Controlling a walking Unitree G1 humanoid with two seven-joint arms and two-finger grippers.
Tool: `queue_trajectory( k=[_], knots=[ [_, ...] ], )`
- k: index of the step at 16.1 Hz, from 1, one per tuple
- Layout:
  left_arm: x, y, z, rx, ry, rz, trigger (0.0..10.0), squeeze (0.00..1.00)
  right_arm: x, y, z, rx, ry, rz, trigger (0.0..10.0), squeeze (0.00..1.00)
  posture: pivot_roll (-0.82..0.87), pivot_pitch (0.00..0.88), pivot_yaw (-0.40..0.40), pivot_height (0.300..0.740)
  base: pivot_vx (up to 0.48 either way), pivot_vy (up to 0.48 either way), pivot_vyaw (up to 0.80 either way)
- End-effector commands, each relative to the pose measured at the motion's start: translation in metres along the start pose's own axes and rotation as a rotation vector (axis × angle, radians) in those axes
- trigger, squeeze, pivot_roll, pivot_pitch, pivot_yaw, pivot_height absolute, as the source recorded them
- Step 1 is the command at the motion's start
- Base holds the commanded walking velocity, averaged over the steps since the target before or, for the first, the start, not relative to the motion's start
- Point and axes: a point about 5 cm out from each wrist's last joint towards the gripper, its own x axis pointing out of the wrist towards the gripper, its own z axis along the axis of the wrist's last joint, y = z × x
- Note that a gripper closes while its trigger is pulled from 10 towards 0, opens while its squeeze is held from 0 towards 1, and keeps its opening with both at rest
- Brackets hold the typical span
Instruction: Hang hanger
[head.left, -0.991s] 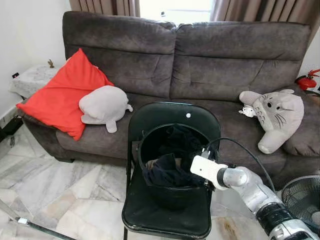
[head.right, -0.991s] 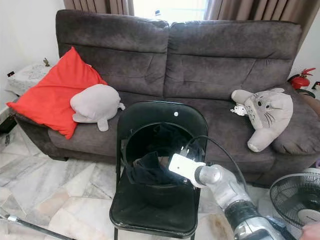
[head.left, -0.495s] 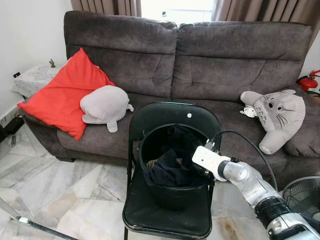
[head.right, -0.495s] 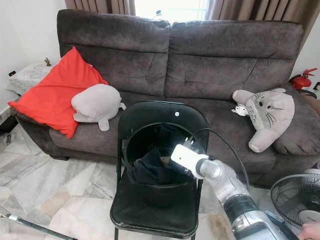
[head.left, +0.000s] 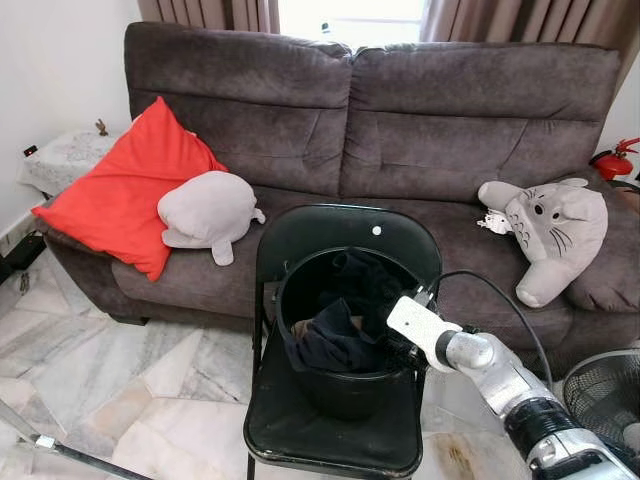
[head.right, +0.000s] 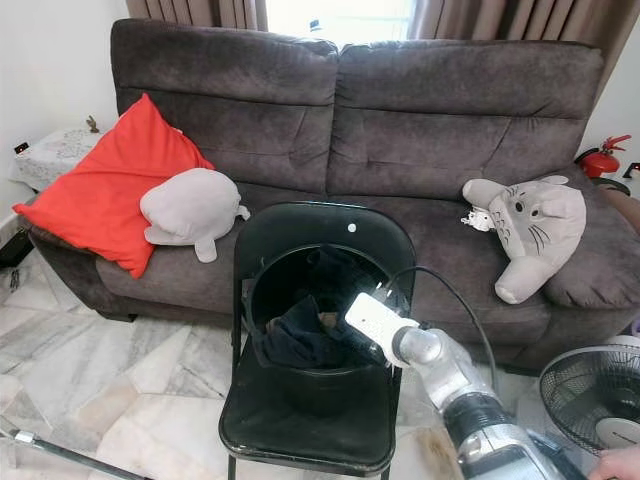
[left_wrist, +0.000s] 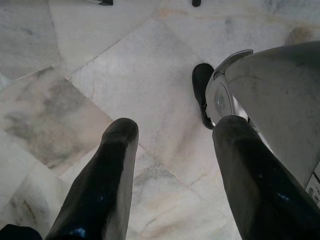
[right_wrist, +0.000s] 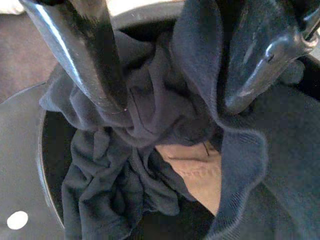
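A black bucket (head.left: 283, 300) stands on the seat of a black folding chair (head.left: 340, 225), stuffed with dark navy clothes (head.left: 335, 345) and a tan garment (right_wrist: 195, 170). My right gripper (right_wrist: 175, 107) reaches in over the bucket's right rim behind its white wrist housing (head.left: 420, 322). It is open, its fingers (right_wrist: 100, 75) pressed into folds of the navy cloth, with a bunch of cloth between them. I see no hanger among the clothes. My left gripper (left_wrist: 175, 127) hangs open above the marble floor, holding nothing.
A dark grey sofa (head.left: 430, 120) behind the chair carries a red cushion (head.left: 130, 190), a grey plush (head.left: 208, 210) and a cat-like plush (head.left: 550, 235). A fan (head.left: 600, 395) stands at the lower right. A metal pole (head.left: 60, 447) lies on the floor at left.
My right wrist has edged a little forward and to the right over the bucket's rim. The clothes and the left arm look unchanged.
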Motion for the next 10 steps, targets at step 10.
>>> queue_trajectory(
  k=[10],
  knots=[
    [0.0,0.003,0.0,0.005,0.005,0.003,10.0,0.0,0.005,0.007,-0.015,0.152,0.081,-0.038,10.0,0.0,0.06,0.0,0.028,0.74,0.0,0.0,0.0]
  ],
)
